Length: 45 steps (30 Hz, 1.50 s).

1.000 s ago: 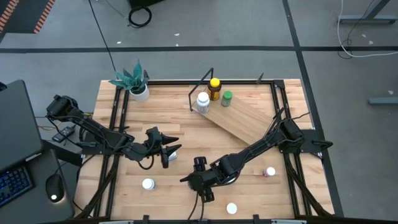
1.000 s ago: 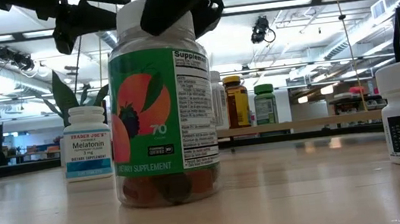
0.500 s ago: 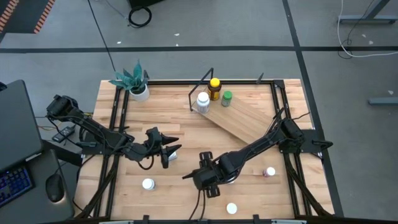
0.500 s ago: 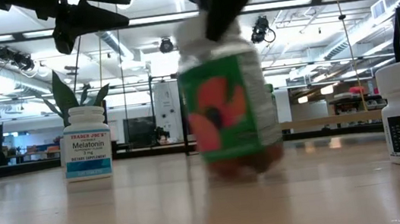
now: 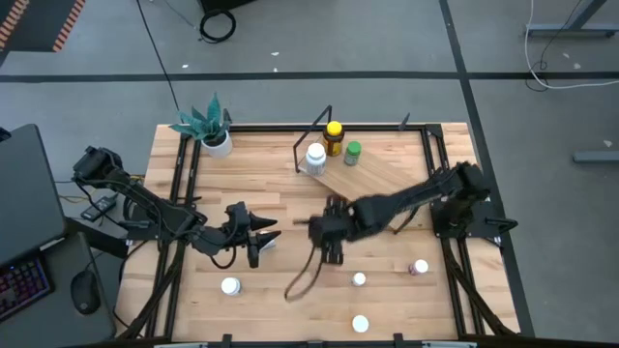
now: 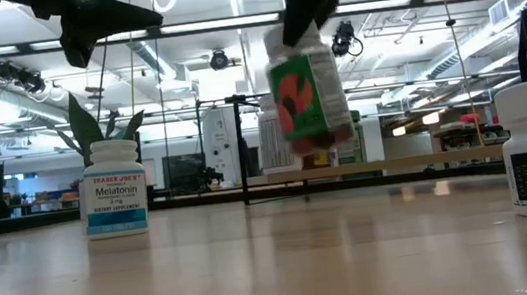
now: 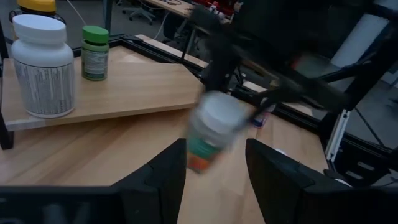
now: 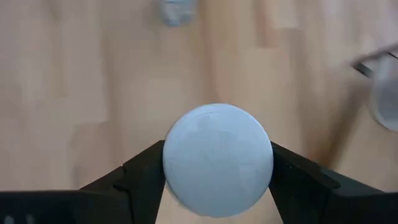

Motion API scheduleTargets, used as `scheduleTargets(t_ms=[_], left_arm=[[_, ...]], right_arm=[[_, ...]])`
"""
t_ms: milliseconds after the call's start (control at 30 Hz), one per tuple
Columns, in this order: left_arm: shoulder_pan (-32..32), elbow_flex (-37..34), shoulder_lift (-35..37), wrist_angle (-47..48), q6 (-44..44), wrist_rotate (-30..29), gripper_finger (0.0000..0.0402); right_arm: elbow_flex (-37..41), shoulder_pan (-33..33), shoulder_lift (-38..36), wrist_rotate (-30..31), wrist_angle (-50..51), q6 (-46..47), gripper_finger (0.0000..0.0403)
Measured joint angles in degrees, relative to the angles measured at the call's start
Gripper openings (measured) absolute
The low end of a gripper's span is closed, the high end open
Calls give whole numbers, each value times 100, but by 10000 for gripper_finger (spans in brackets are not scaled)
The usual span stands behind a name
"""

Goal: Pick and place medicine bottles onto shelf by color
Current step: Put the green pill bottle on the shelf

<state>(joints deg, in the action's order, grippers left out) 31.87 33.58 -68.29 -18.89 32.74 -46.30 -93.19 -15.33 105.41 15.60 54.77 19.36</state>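
Note:
My right gripper [image 5: 332,239] is shut on a white-capped medicine bottle with a green and orange label [image 6: 310,101], held in the air over the table's middle; the left wrist view shows that bottle [image 7: 210,132] too. My left gripper [image 5: 255,238] hangs open left of it, with nothing between its fingers [image 7: 163,180]. The shelf [image 5: 387,186], a tilted wooden board in a black wire frame, bears a white-capped bottle [image 5: 315,157], an amber yellow-capped one [image 5: 334,135] and a green-capped one [image 5: 353,152] at its far left end. My right gripper pinches the bottle's white cap [image 8: 175,163] between its two fingers [image 8: 142,178], one on each side of the cap. The fingers come from above, slanting down. The bottle hangs below them, a little tilted and clear of the table.
Loose bottles stand on the table: white-capped ones at the near left [image 5: 230,285], near middle [image 5: 359,279] and near edge [image 5: 360,324], and a pinkish one at the right [image 5: 419,267]. A potted plant [image 5: 208,126] stands at the far left corner.
My right gripper has risen and gone toward the table's far edge, lifting the green-labelled bottle clear of the table; the bottle has tipped a little. A white-capped bottle that the arm covered now shows.

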Motion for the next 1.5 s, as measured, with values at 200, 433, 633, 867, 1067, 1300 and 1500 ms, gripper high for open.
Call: scheduleTargets(t_ms=[200,433,633,867,1067,1300,1500], left_arm=[[27,0,0,-69,10,0,172],[25,0,0,-66,71,0,172],[25,0,0,-66,71,0,172],[25,0,0,-66,84,0,172],[25,0,0,-61,82,0,172],[25,0,0,-58,79,0,172],[25,0,0,-57,77,0,172]], right_arm=[[1149,933,-992,-43,-1046,-134,246],[1961,2070,-1749,-57,-1253,-248,252],[2309,2555,-1932,-324,-1513,-427,252],[2576,2823,-1931,-515,-2074,-558,252],[2756,2944,-1929,-523,-2152,-563,255],[2849,3016,-1929,-540,-2287,-586,257],[2849,3018,-1929,-536,-2275,-548,263]])
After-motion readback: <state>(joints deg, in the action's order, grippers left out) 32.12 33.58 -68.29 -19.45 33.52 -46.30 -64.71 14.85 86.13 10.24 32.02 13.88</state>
